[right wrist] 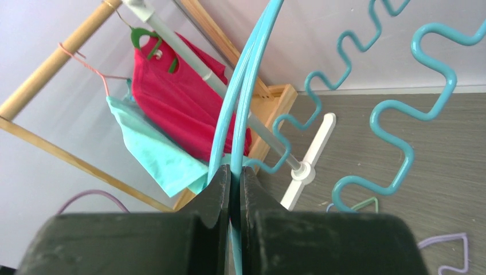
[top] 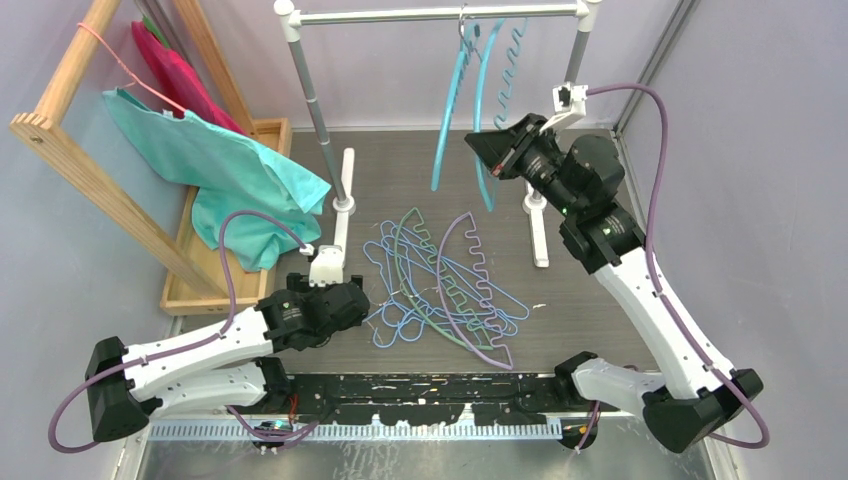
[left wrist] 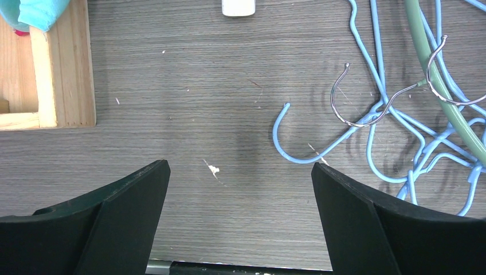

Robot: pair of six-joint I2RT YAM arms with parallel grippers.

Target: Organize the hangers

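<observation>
The left wrist view showed the left fingers, spread wide and empty over the desk. The hooks of the light-blue hangers lay just to their right. In the right wrist view, the right fingers were seen clamped on a teal hanger, which the top view showed hung from the rail.

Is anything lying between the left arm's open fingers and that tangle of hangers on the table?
Nothing visible does. In the left wrist view, only bare table lies between the left fingers and the nearest light-blue hook, which sits just ahead of them at the edge of the hanger pile.
</observation>
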